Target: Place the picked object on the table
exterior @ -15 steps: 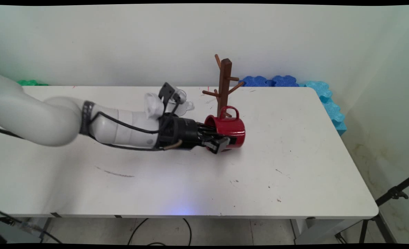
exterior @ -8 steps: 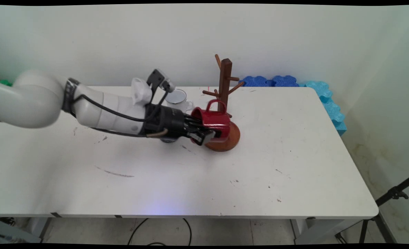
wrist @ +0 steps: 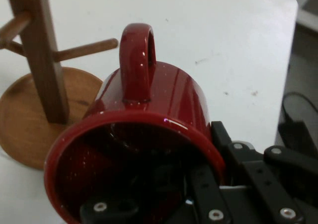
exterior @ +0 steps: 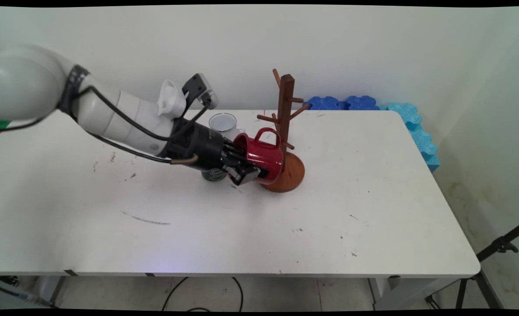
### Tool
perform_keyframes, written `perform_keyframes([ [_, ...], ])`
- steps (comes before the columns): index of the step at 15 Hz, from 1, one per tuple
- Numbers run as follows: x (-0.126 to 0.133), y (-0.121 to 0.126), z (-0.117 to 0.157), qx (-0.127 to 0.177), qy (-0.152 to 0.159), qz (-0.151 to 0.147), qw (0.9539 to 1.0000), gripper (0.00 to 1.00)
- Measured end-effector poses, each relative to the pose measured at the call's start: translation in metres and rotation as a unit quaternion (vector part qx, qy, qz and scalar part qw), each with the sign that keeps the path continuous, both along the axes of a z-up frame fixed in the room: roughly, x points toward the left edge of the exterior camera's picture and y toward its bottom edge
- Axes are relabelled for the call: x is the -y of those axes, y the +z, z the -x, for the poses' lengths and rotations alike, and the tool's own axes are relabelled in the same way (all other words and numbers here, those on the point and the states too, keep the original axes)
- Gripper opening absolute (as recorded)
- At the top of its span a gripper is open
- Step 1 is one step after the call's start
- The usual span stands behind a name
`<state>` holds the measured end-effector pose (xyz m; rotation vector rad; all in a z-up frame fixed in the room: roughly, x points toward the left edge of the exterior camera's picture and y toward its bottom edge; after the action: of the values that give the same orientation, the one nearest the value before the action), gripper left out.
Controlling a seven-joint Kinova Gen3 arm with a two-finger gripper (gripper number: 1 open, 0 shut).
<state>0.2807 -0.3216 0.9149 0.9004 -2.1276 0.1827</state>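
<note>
My gripper [exterior: 251, 171] is shut on the rim of a red mug [exterior: 263, 154], one finger inside it and one outside. The mug lies on its side in the air, handle up, its mouth toward the arm. It hangs just left of a brown wooden mug tree [exterior: 284, 118] with a round base [exterior: 295, 175]. In the hand view the red mug [wrist: 154, 114] fills the middle, its handle [wrist: 137, 60] pointing up. The tree's post [wrist: 42, 55] and base [wrist: 20, 119] stand to the left, with a peg [wrist: 84, 49] reaching toward the handle.
A white enamel cup [exterior: 224, 123] stands behind the gripper. A green can [exterior: 213, 175] shows partly under the wrist. Blue foam pieces [exterior: 373, 107] line the table's far right corner, and a tripod leg [exterior: 498, 248] stands off the right edge.
The arm has swung up and to the left with the red mug, carrying it to the left side of the mug tree. The green can is partly uncovered.
</note>
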Motion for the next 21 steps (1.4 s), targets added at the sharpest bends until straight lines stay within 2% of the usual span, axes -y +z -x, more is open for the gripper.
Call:
perform_keyframes([
  [4,-0.005,0.031,-0.001,0.051,-0.052,0.005,0.9973,0.0],
  [7,-0.011,0.057,-0.004,0.109,-0.089,0.009,0.99,0.0],
  [10,-0.009,0.068,-0.018,0.177,-0.09,-0.003,0.98,0.0],
  [12,-0.007,0.069,-0.024,0.207,-0.088,-0.012,0.9743,0.0],
  [14,-0.004,0.07,-0.029,0.25,-0.084,-0.029,0.9642,0.0],
  [21,0.005,0.048,-0.021,0.318,-0.092,-0.072,0.9409,0.0],
])
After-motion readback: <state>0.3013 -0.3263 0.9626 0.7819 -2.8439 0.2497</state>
